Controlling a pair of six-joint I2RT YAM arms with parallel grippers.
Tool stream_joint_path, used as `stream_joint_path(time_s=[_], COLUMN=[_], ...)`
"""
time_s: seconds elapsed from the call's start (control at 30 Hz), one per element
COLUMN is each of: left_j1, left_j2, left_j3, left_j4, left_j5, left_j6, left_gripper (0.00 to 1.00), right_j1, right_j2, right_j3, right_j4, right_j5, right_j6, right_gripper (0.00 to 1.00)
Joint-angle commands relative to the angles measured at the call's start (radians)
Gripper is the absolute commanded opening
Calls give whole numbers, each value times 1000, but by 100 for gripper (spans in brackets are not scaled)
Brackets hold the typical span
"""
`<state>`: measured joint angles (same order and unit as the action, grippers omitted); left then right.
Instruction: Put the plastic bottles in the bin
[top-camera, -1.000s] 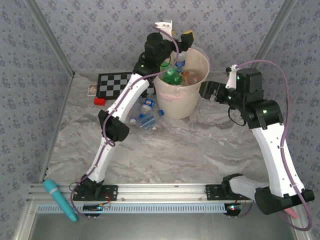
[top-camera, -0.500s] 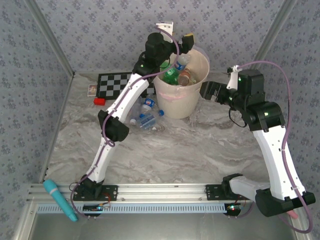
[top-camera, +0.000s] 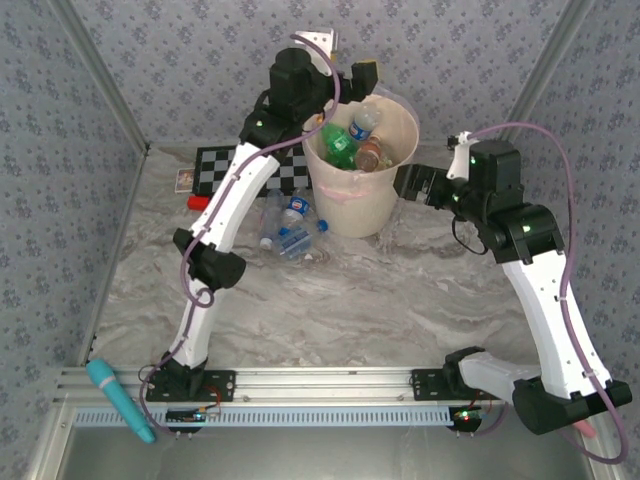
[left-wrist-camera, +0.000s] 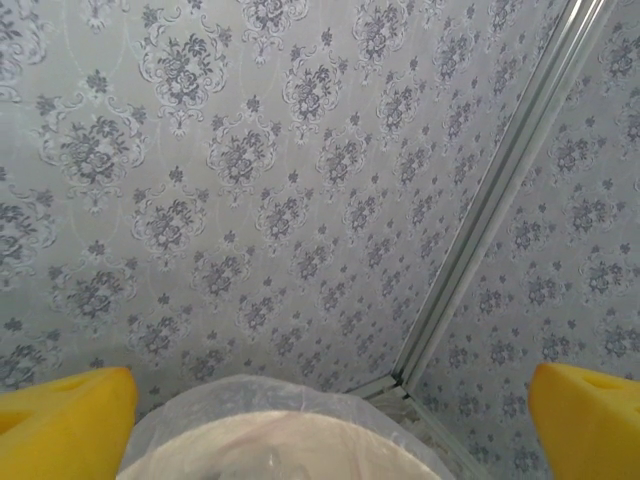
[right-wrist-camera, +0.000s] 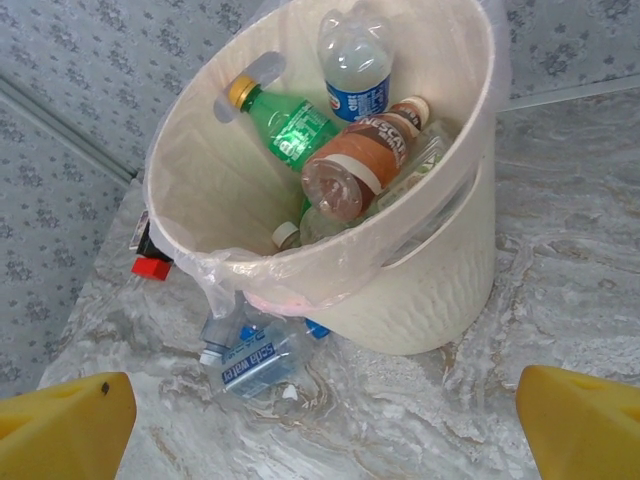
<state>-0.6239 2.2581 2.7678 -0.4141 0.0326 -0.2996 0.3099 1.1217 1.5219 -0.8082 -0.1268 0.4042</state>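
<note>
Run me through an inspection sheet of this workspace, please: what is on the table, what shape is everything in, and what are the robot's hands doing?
Surface: marble-look table, no spills seen.
Job's things: bin upright, holding a green bottle, a brown-labelled bottle and a blue-labelled bottle; loose bottles lie on the table to its left.
Clutter: chessboard, red block, teal tool at the near rail.
End effectors: left end effector open and empty above the bin's rim; right end effector open and empty, facing the bin.
Cables: purple cable loops along each arm; no snag seen.
Surroundings: patterned walls, metal frame posts.
</note>
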Motion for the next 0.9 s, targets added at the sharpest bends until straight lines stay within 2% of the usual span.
stream_joint_path(time_s=[0.0, 0.1, 0.17, 0.23, 0.4, 0.5, 0.73, 0.87], left_j1=[3, 13, 18, 25, 82, 132, 215, 280], left_j2=[-81, -143, -212, -307, -597, -725, -895, -899], left_j3=[22, -50, -161, -320, -840, -1044, -1307, -1393], left_j4=[-170, -254, -259, -218, 4, 39, -44, -83], left_j5=[-26, -65, -90, -112, -118, -119, -139, -44], left_j6=[19, 16, 23, 25, -38, -77, -99, -135], left_gripper=[100, 100, 99, 99, 98, 98, 97, 93], right_j1=[24, 48, 62, 77, 111, 128, 164, 181], right_j2=[3, 16, 24, 34, 63, 76, 117, 130], right_j3=[-8, -8, -6, -5, 1, 1, 33, 42], right_j4=[42, 59, 72, 86, 107, 118, 125, 125], right_j5=[8, 12, 14, 16, 21, 24, 31, 38], right_j6=[-2, -14, -21, -27, -33, -34, -38, -40], right_gripper=[99, 100, 99, 99, 100, 99, 99, 99])
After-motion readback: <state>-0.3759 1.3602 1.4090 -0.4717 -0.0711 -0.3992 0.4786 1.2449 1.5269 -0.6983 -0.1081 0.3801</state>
